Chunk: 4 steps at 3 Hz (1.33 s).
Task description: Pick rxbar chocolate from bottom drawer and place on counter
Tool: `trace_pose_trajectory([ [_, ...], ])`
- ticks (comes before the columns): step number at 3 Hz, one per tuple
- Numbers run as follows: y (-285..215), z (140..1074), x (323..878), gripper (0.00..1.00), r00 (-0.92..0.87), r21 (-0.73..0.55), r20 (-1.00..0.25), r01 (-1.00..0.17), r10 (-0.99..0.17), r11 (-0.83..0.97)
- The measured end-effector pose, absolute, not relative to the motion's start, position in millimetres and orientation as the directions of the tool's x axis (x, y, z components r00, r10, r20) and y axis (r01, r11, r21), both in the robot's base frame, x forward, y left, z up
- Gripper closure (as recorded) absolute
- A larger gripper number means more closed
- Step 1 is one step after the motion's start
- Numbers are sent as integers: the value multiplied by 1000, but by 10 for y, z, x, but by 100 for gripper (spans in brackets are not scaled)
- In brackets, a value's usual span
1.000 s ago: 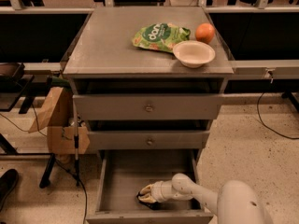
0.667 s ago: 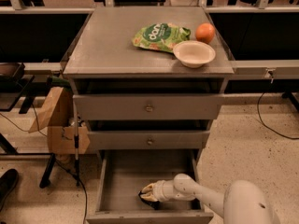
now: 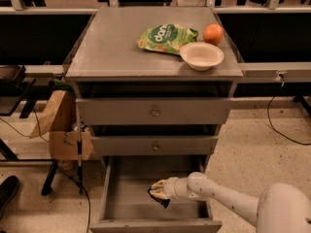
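The bottom drawer (image 3: 121,198) of the grey cabinet is pulled open. My gripper (image 3: 158,194) reaches into it from the right, near the middle of the drawer floor. It is shut on the rxbar chocolate (image 3: 162,201), a small dark bar that pokes out below the fingertips, held just above the drawer floor. The counter (image 3: 112,42) is the flat grey top of the cabinet, well above the gripper.
On the counter lie a green snack bag (image 3: 166,37), an orange (image 3: 213,33) and a white bowl (image 3: 201,55). The two upper drawers (image 3: 154,111) are closed. A brown cardboard box (image 3: 54,114) and a stand are left of the cabinet. My arm (image 3: 228,200) crosses the drawer's right side.
My gripper has risen slightly and shifted a little right inside the drawer, with the dark bar coming up with it.
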<state>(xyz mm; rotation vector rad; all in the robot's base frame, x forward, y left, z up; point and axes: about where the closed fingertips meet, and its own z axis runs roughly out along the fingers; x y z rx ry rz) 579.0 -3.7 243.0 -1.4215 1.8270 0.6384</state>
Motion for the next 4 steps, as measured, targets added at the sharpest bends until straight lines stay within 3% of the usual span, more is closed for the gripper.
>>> trace_pose_trajectory([
  [2, -252, 3828, 6242, 100, -126, -26, -771, -973, -624, 228],
  [4, -568, 5643, 6817, 100, -133, -70, -634, -971, -762, 228],
])
